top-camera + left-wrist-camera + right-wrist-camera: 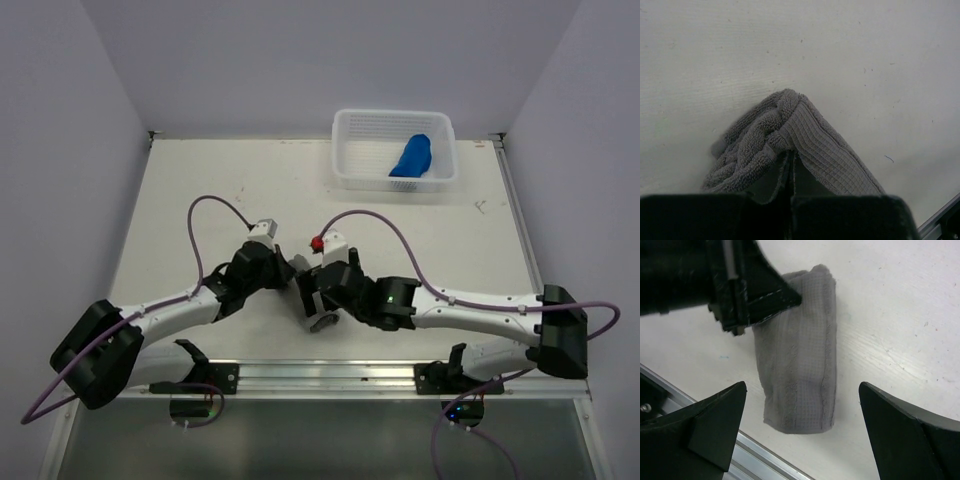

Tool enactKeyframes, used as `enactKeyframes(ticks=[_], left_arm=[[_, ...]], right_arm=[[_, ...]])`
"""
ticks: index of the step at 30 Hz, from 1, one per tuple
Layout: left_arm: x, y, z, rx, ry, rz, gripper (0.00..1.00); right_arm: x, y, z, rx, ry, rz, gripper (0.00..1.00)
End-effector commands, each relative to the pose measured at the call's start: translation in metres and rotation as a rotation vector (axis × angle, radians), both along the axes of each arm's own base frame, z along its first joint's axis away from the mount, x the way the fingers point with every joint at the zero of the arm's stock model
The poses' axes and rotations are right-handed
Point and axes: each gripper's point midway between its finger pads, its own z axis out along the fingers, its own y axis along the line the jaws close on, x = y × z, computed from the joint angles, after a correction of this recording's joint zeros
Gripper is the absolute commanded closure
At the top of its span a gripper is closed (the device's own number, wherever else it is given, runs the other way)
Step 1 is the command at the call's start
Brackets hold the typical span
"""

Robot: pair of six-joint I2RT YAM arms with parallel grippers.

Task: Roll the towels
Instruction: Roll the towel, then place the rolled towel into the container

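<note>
The left fingers [772,300] pinch the rolled grey towel [797,365], flanked by the wide-spread right fingers [715,422].

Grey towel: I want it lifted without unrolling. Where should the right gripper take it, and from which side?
Probably mid-length, across its narrow width, straight from above. The grey towel lies as a long roll on the table; the left gripper pinches one end, and the open right gripper straddles it.
</note>
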Motion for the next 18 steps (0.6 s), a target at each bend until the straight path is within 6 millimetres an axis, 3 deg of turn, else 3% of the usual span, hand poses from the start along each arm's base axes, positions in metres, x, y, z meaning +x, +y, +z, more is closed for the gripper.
enactKeyframes(ticks=[1, 12, 18], left_arm=[[-0.014, 0.022, -0.028, 0.079, 0.069, 0.039, 1.00], [-0.023, 0.025, -0.032, 0.059, 0.083, 0.038, 1.00], [-0.029, 0.029, -0.036, 0.057, 0.088, 0.039, 1.00]], right_arm=[[0.000, 0.013, 0.000, 0.183, 0.136, 0.045, 0.01], [0.005, 0.031, -0.063, 0.167, 0.319, 0.080, 0.01], [0.007, 0.027, -0.096, 0.085, 0.329, 0.070, 0.01]])
